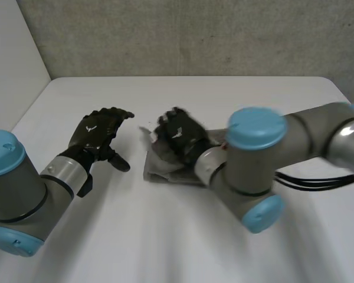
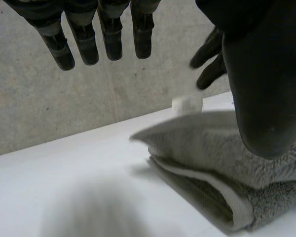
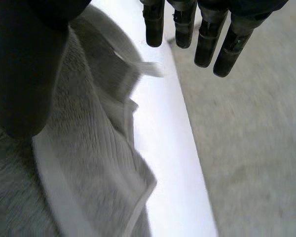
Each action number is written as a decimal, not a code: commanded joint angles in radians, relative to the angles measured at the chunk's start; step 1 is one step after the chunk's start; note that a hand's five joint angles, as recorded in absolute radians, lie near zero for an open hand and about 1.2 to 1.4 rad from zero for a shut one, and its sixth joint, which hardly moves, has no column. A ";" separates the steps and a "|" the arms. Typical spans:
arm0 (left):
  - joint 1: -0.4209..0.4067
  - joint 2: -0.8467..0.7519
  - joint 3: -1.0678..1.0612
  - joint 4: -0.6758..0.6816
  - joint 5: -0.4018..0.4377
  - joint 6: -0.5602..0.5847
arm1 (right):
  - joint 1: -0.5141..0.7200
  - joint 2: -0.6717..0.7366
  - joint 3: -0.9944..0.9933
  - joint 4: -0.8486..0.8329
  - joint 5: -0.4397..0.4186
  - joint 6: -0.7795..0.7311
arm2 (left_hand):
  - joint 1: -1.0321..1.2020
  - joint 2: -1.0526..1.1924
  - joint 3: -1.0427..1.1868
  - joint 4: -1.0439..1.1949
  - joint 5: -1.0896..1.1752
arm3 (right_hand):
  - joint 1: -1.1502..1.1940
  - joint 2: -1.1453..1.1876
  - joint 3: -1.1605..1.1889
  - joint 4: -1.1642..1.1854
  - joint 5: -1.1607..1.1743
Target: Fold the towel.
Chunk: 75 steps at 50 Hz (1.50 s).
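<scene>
Right wrist view: the right hand (image 3: 207, 42) has straight fingers spread wide from the thumb and holds nothing. The grey towel (image 3: 89, 163) lies under its palm, with a loose flap raised near the fingertips; whether the palm touches it cannot be told. Head view: the towel (image 1: 165, 171) lies folded near the middle of the white worktop (image 1: 165, 242). The left hand (image 1: 99, 134) is just beside the towel, apart from it, fingers relaxed and wide, empty. Left wrist view: the towel's (image 2: 197, 148) stacked layers show at its edge, below the thumb.
</scene>
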 commanded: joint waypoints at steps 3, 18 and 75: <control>-0.071 -0.005 0.075 -0.002 -0.005 -0.013 | -0.271 -0.308 0.314 0.001 -0.071 0.518 | -0.112 -0.058 -0.042 -0.056 -0.038 | -0.071 -0.077 -0.051 -0.078 -0.063; -0.223 -0.114 0.207 -0.016 -0.008 -0.092 | -0.540 -0.425 0.622 -0.020 -0.216 0.611 | -0.103 -0.049 -0.042 -0.056 -0.030 | -0.071 -0.077 -0.051 -0.078 -0.063; -0.161 -0.413 0.396 -0.043 -0.408 0.024 | -0.461 -0.227 0.632 -0.180 -0.210 0.583 | -0.094 -0.040 -0.042 -0.056 -0.021 | 0.623 0.618 -0.051 -0.078 0.632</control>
